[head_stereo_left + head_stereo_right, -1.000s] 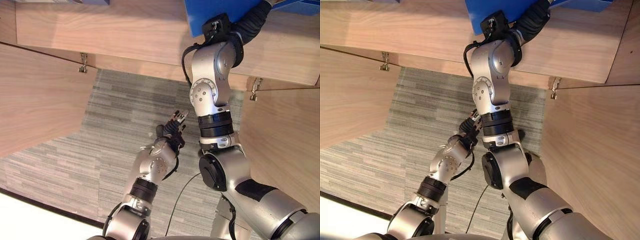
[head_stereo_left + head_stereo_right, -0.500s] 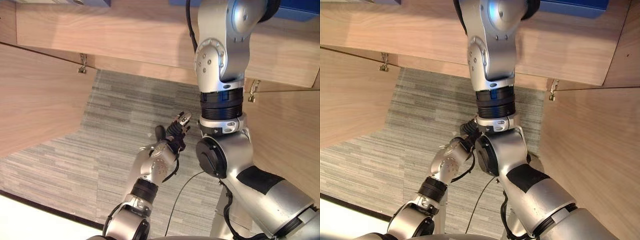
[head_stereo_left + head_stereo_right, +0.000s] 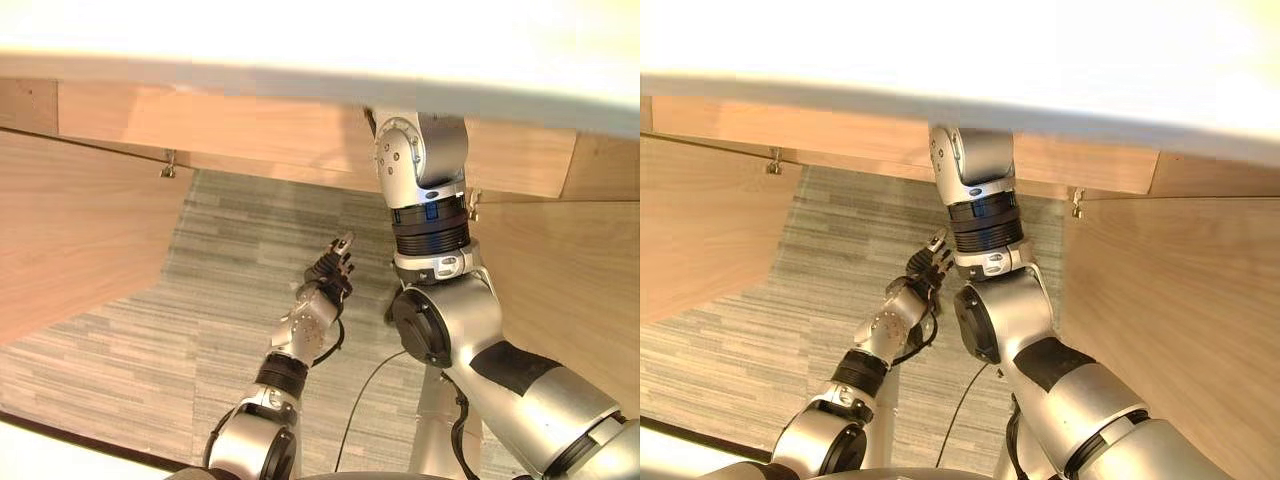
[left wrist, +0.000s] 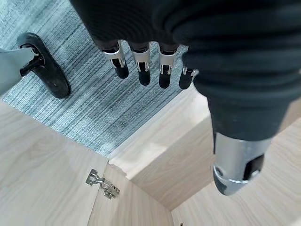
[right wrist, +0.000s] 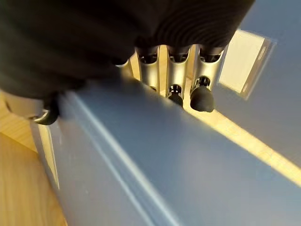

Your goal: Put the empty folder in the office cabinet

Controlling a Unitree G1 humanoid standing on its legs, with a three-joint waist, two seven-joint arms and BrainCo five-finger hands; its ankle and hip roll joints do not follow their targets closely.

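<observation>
Where grey carpet (image 3: 230, 270) meets the wooden cabinet (image 3: 90, 230), the right hand (image 5: 178, 70) pinches a blue folder (image 5: 155, 169) (left hand (image 4: 141, 61) hangs relaxed).

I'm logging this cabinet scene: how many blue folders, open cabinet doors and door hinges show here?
Blue folders: 2 (held folder in the right hand, labelled folder)
Cabinet doors: 2 (left door, right door)
Hinges: 2 (left hinge, right hinge)
Total: 6

Smooth, matt blue plastic folder (image 5: 155, 174); light wood-grain cabinet panels (image 4: 42, 179) with a matt finish; shiny metal hinge (image 4: 102, 184); rough grey woven carpet floor (image 3: 240, 250).
</observation>
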